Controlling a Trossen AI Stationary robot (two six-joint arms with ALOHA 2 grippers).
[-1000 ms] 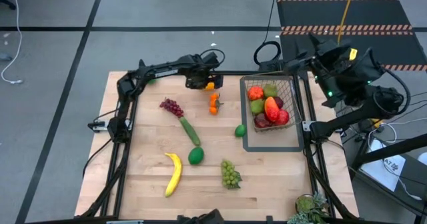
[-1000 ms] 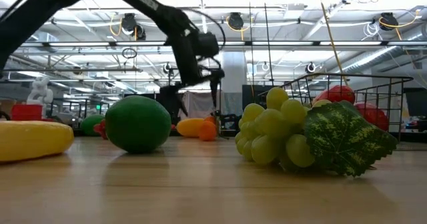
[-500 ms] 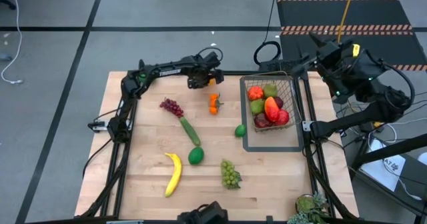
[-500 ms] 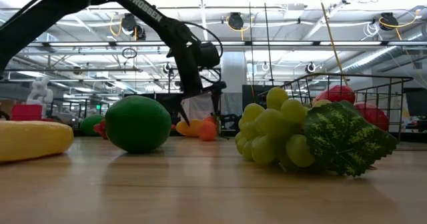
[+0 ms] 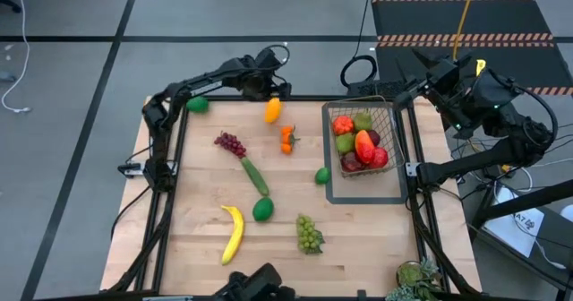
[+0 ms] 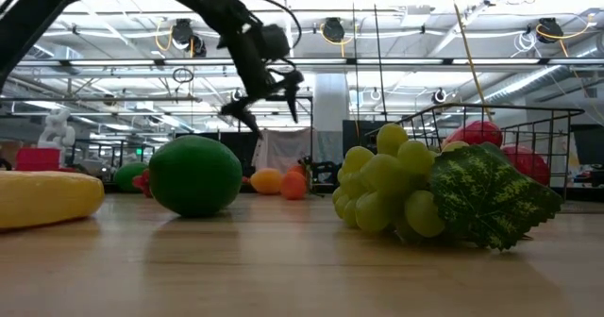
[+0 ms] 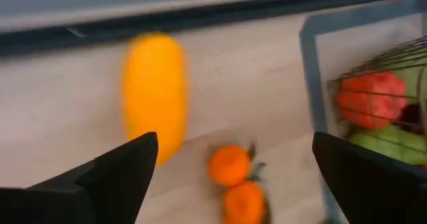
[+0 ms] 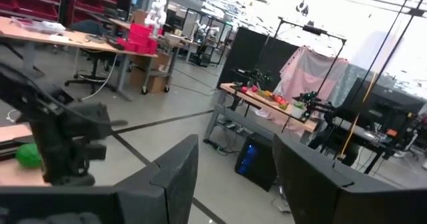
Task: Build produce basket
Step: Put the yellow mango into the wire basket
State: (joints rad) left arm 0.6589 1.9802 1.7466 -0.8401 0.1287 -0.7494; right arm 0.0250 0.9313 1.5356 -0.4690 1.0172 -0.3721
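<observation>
My left gripper [image 5: 271,90] hangs open above the table's far edge, a little beyond an orange-yellow mango [image 5: 272,110] that lies on the wood. In the left wrist view its fingers stand wide apart over the mango [image 7: 155,94] and two oranges [image 7: 230,165]. The wire basket [image 5: 391,129] sits on a flat dark tray frame [image 5: 333,189] at the right and holds several fruits. My right gripper [image 5: 419,75] is raised beyond the table's far right corner, pointing level, half open and holding nothing.
Loose on the table are a lime [image 5: 198,105] at the far left, purple grapes [image 5: 230,143], a cucumber [image 5: 255,176], a small lime [image 5: 321,176], a green fruit [image 5: 262,210], a banana [image 5: 233,234] and green grapes [image 5: 309,234].
My left gripper, open all along, has risen from low over the mango and drawn back toward the table's far edge. The mango now lies uncovered on the wood. My right hand has turned a little in place.
</observation>
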